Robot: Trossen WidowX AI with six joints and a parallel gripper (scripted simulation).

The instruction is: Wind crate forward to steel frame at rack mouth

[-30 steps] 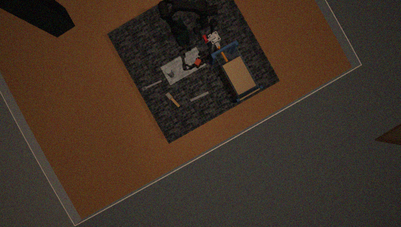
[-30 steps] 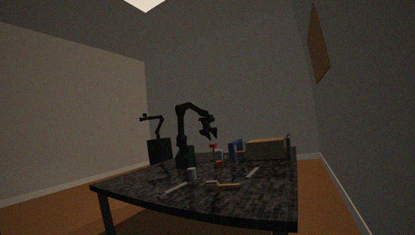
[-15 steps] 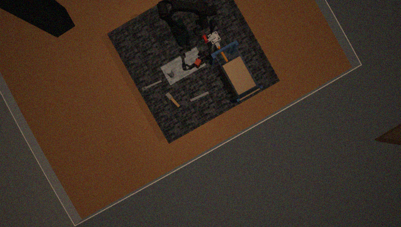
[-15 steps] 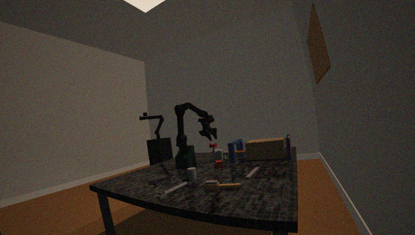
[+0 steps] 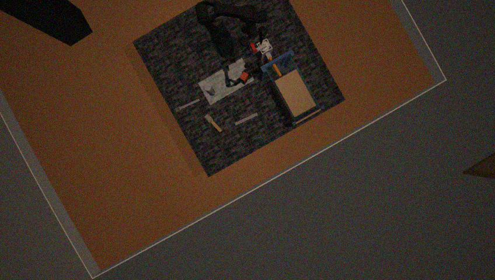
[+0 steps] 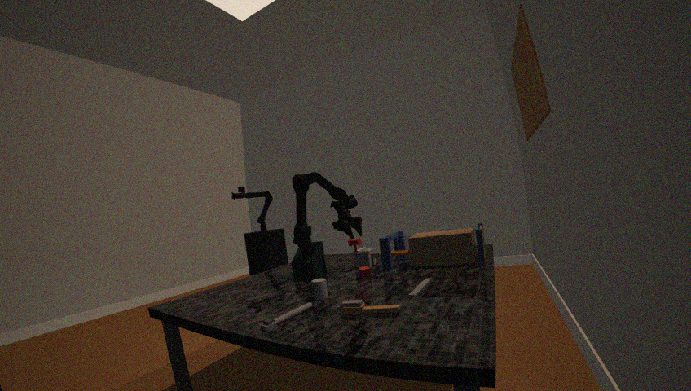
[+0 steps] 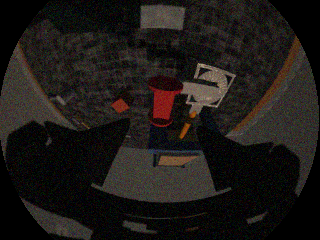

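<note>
The wooden crate [image 5: 295,93] [image 6: 442,249] [image 7: 175,161] sits flat in the cubby, its front apart from the blue frame [image 5: 267,68] [image 6: 385,254] [image 7: 175,151] at the mouth. An orange strap [image 5: 275,66] [image 6: 400,252] [image 7: 187,128] runs from it to the pale winch [image 5: 265,45] [image 6: 363,258]. The handle's pale arm [image 7: 200,91] lies across the winch top, with its red knob [image 5: 253,48] [image 6: 354,241] [image 7: 164,100] upright at the outer end; the key is hidden. My gripper [image 6: 356,235] [image 7: 164,125] is open and empty, its fingertips just above the knob.
A red block [image 5: 244,76] [image 6: 363,272] [image 7: 120,105] stands near the winch. A hammer [image 5: 214,125] [image 6: 381,309], a pale bar [image 5: 246,119] [image 6: 420,286], a long pale tool [image 5: 188,104] [image 6: 291,314] and a white cylinder [image 6: 319,289] are farther away. The frame rises beside the winch.
</note>
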